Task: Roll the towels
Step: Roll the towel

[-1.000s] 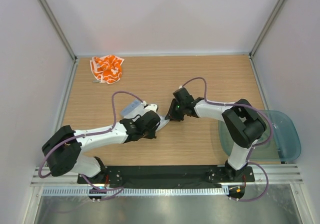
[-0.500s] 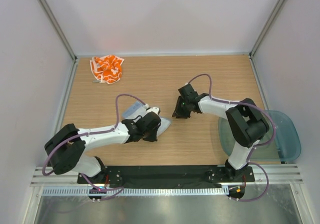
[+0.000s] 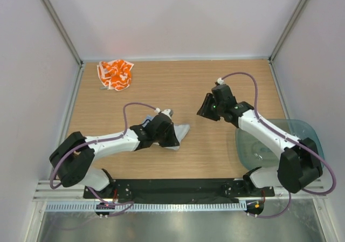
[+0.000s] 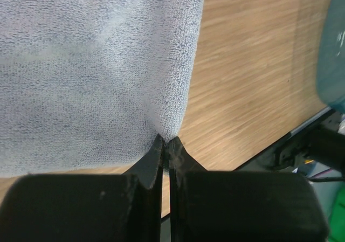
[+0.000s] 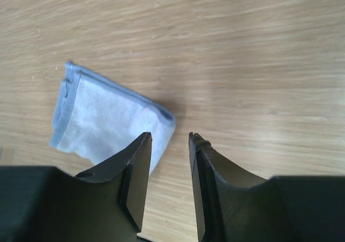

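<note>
A light blue towel (image 3: 182, 131) lies folded on the wooden table near the middle. My left gripper (image 3: 173, 136) is shut on its near edge; in the left wrist view the fingertips (image 4: 159, 145) pinch the towel's (image 4: 97, 64) hem. My right gripper (image 3: 203, 111) is open and empty, up and to the right of the towel, apart from it. In the right wrist view the towel (image 5: 102, 118) lies beyond the left finger of the open gripper (image 5: 168, 140). An orange and white patterned towel (image 3: 115, 73) lies crumpled at the far left corner.
A clear teal bin (image 3: 310, 145) stands at the table's right edge, partly under my right arm; it also shows in the left wrist view (image 4: 334, 42). White walls close in the table on three sides.
My right gripper has drawn back from the blue towel, up and to the right. My left gripper has shifted a little right with the towel's edge in it.
</note>
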Robot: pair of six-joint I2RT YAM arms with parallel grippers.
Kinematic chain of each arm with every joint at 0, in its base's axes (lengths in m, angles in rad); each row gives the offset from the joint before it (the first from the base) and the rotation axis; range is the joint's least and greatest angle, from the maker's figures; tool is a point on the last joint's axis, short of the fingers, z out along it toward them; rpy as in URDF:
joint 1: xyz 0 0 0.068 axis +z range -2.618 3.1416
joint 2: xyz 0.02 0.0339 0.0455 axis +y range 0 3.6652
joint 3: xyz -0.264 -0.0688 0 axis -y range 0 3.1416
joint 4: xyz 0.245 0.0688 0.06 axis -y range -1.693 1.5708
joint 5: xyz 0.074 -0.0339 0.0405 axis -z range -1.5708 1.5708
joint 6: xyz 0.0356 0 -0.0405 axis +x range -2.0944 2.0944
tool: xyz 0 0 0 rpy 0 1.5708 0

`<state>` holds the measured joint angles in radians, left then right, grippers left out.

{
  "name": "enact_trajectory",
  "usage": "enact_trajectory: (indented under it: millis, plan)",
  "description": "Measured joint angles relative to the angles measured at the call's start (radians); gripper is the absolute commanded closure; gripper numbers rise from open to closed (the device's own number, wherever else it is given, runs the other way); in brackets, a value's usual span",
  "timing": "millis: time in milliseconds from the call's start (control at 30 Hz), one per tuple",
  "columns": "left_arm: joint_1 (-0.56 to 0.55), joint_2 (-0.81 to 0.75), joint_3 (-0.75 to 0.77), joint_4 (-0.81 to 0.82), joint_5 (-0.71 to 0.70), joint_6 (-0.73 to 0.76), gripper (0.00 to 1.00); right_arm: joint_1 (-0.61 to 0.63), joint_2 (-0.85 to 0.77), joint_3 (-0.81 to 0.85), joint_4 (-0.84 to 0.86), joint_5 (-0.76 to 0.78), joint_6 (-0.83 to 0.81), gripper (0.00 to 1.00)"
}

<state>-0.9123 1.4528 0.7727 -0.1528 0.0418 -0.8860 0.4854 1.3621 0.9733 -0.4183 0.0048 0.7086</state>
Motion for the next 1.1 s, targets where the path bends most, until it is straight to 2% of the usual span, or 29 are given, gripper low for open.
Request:
enact_trajectory:
  millis: [300, 467, 800, 1100]
  plan:
    - [0.185, -0.003, -0.216, 0.201, 0.129, -0.146, 1.00, 0.037, -0.084, -0.177, 0.105, -0.159, 0.012, 0.58]
    - [0.235, -0.004, -0.265, 0.284, 0.187, -0.203, 1.00, 0.100, -0.069, -0.204, 0.228, -0.228, 0.034, 0.59]
    - [0.258, 0.019, -0.269, 0.317, 0.222, -0.214, 1.00, 0.199, 0.083, -0.205, 0.451, -0.299, 0.072, 0.66]
    - [0.274, 0.037, -0.269, 0.330, 0.248, -0.214, 1.00, 0.199, 0.264, -0.195, 0.575, -0.320, 0.081, 0.72]
